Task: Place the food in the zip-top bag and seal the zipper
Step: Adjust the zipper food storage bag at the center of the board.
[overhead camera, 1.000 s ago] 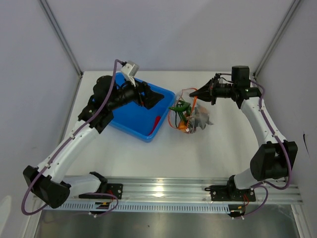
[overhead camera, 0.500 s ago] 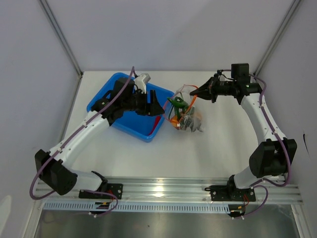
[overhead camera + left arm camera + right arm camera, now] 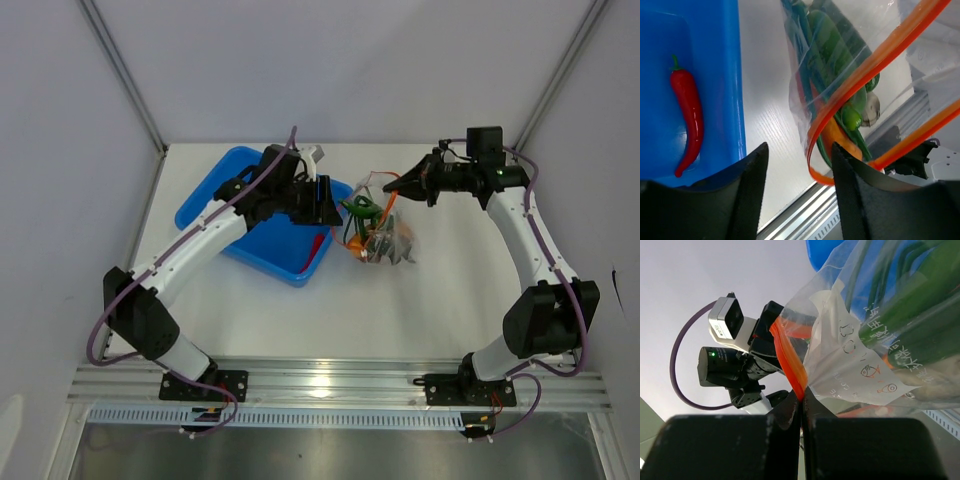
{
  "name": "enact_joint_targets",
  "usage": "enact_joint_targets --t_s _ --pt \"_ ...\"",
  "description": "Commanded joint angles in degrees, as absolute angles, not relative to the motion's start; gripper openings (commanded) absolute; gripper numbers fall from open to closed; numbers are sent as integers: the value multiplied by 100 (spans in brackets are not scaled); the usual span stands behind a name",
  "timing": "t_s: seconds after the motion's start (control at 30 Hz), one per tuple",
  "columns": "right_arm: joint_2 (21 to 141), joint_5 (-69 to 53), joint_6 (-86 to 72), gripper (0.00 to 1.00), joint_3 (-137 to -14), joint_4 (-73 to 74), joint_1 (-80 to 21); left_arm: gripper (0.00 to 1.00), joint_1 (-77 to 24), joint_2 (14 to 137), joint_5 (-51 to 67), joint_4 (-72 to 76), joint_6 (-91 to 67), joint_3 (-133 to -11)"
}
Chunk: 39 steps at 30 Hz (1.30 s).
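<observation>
The clear zip-top bag (image 3: 385,240) lies right of the blue tray (image 3: 262,245), with green pods (image 3: 360,212), an orange slice and a grey piece inside. My right gripper (image 3: 403,185) is shut on the orange-red zipper (image 3: 790,360) and holds the bag's mouth up. My left gripper (image 3: 326,203) is open and empty over the tray's right edge, just left of the bag. In the left wrist view the open zipper loop (image 3: 875,65) and pods (image 3: 832,55) lie ahead of the gripper (image 3: 800,200). A red chili (image 3: 687,120) lies in the tray (image 3: 710,65).
The walls of the enclosure stand close on the left, right and back. The aluminium rail (image 3: 330,380) with both arm bases runs along the near edge. The left wrist camera and arm show behind the bag in the right wrist view (image 3: 727,357).
My left arm has come down at the tray's right edge, close to the bag. The bag has shifted slightly; the right gripper has kept hold.
</observation>
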<state>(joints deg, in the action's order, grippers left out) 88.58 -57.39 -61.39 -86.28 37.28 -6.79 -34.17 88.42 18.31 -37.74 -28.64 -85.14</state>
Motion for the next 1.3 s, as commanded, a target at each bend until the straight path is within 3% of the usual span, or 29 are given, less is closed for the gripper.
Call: enact_joint_targets --t_s 0.0,0.07,0.17,0.2,0.27,0.53,0.63,0.77,0.93,1.0,1.07,1.13,1.23,1.27 --pt "8807 -5880 -6091 0 -8912 3665 -712 53 -3542 9026 1846 -3832 -3006 -8868" --pt "8815 -5906 -6126 0 -8912 3621 -712 50 -3603 9088 1846 -3832 -2997 -8868" --pt "8807 -5932 -6205 0 -8912 3533 -712 34 -3639 9176 1942 -3727 -2953 -8947" --pt "8815 -5933 -6205 0 -8912 3533 -695 16 -3639 9237 2003 -3700 -2918 -9078" --pt "8833 -5941 -6118 0 -8877 3577 -668 1 -3639 9316 2126 -3700 -2786 -9289" --pt "9017 -5011 -4493 0 -9780 5368 -343 1 -3700 9097 4507 -1559 -3391 -9441" --pt "9044 -4668 -3991 0 -10423 5905 -229 1 -3727 9289 3905 -2308 -3323 -9378" --pt "8983 -4597 -3859 0 -10310 6020 -123 1 -3674 9622 3647 -3285 -2884 -9255" --pt "8982 -4570 -3692 0 -10196 6117 -53 0 -3674 9467 3666 -2700 -2532 -9010" --pt "8983 -4553 -3578 0 -9925 6205 -61 10 -3648 9072 3482 -2183 -2330 -8676" --pt "8965 -4544 -3525 0 -9739 6214 121 33 -3552 8887 2939 -2162 -2268 -8587" --pt "8982 -4500 -3454 0 -9598 6266 149 43 -3402 8851 2796 -2320 -2215 -8587" --pt "9158 -4386 -3366 0 -9694 6468 185 77 -3016 8781 2269 -2619 -2373 -8482" --pt "9202 -4360 -3358 0 -9712 6504 185 96 -2858 8728 1737 -2715 -2408 -8438"
